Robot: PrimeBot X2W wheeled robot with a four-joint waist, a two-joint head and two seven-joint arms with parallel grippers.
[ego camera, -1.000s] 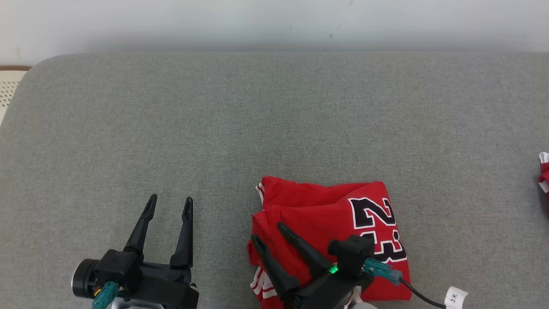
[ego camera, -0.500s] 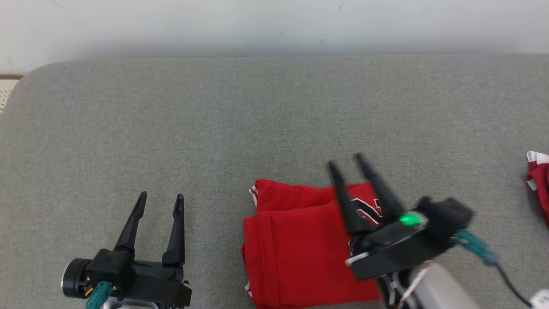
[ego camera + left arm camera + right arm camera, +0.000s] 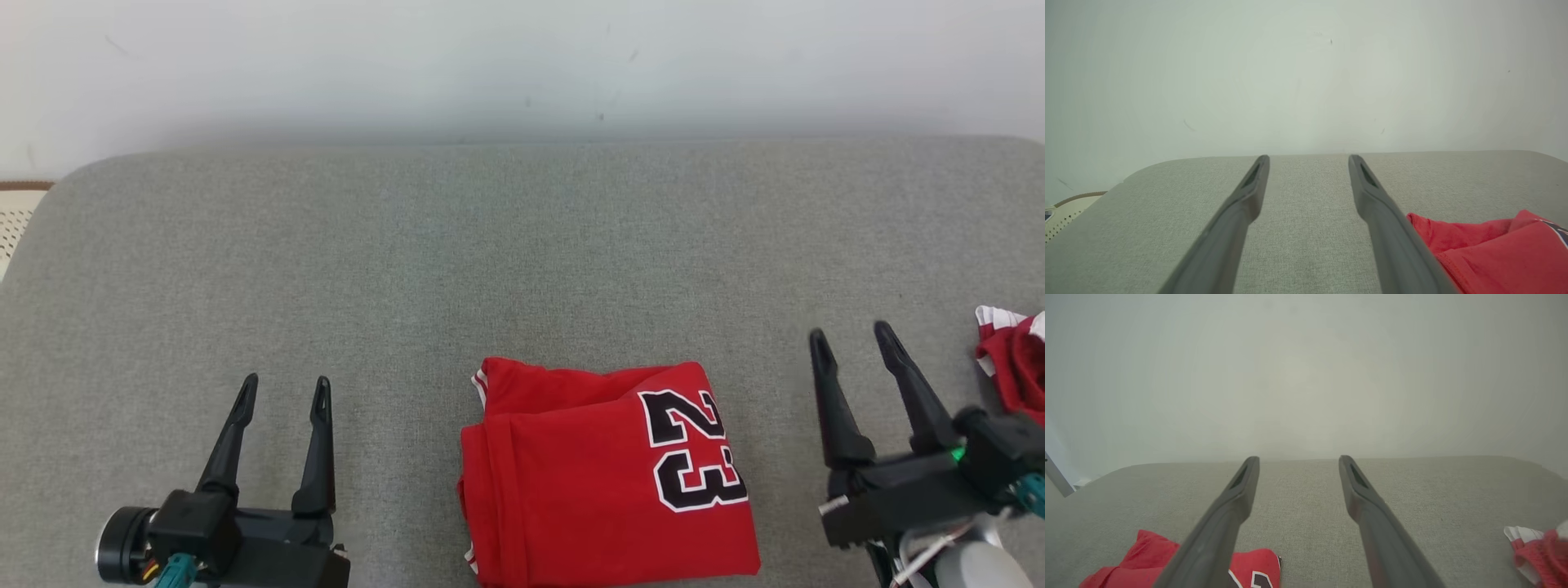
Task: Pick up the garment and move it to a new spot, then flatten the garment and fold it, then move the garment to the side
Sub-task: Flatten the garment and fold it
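Note:
The garment (image 3: pixel 596 474) is a red jersey with a black 23, lying folded into a rough square near the front middle of the grey cushioned surface (image 3: pixel 490 245). Its edge shows at the lower right of the left wrist view (image 3: pixel 1490 253) and at the lower left of the right wrist view (image 3: pixel 1147 559). My left gripper (image 3: pixel 282 390) stands open to the left of the garment, holding nothing. To the garment's right, apart from it, my right gripper (image 3: pixel 851 336) is open and empty too.
A second red and white piece of cloth (image 3: pixel 1012 359) lies at the right edge, just right of my right gripper, also in the right wrist view (image 3: pixel 1539 551). A pale wall (image 3: pixel 522 65) runs behind the surface. A perforated cream object (image 3: pixel 16 224) sits past the left edge.
My right gripper lifted off the garment and swung right, clear of it. The left gripper stayed in place. The head camera shifted slightly.

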